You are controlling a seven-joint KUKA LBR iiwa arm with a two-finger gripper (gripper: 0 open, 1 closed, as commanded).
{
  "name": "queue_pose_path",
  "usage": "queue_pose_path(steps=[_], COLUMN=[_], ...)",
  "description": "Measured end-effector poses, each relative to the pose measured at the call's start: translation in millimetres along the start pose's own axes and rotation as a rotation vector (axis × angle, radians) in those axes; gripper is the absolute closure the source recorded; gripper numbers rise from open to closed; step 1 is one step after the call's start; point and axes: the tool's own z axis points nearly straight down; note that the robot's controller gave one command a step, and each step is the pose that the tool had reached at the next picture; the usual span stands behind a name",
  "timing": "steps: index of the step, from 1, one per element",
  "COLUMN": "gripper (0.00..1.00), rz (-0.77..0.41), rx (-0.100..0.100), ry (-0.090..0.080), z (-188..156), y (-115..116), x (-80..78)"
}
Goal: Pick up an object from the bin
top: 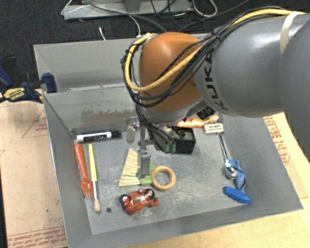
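Along the left side of the grey metal bin [66, 175] we see a slim orange-handled tool [82, 170] lying lengthwise, with a thin pale yellow stick [93, 175] just beside it on its right. Above them, at the upper left of the bin floor, lies a black marker pen with a white label [96, 137]. Moving right, a small red toy car [140, 201] sits near the front wall. Just above it lies a straw-coloured fan-shaped brush [129, 169]. The gripper [143, 156] hangs below the rounded orange cover [165, 69] of the grey arm [259, 64], right at the brush's right edge. We cannot tell whether it is open or closed, nor whether it touches the brush. At the brush's lower right a beige ring of tape [163, 177] lies flat. Further right, partly under the arm, we make out a black block [186, 145] and an orange pen [191, 124]. On the right of the bin floor lies a silver spanner [224, 149], with a bright blue plastic piece [237, 193] below it
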Motion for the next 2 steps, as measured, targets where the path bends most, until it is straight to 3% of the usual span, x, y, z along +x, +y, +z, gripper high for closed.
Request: queue_pose_path(steps=[1,2], gripper=[0.00,0.00], rz=[0.003,-0.173], rx=[-0.001,-0.001], ry=[-0.005,-0.008], z=[-2.7,47.2], y=[-0.7,-18.2], x=[-1.6,-11.3])
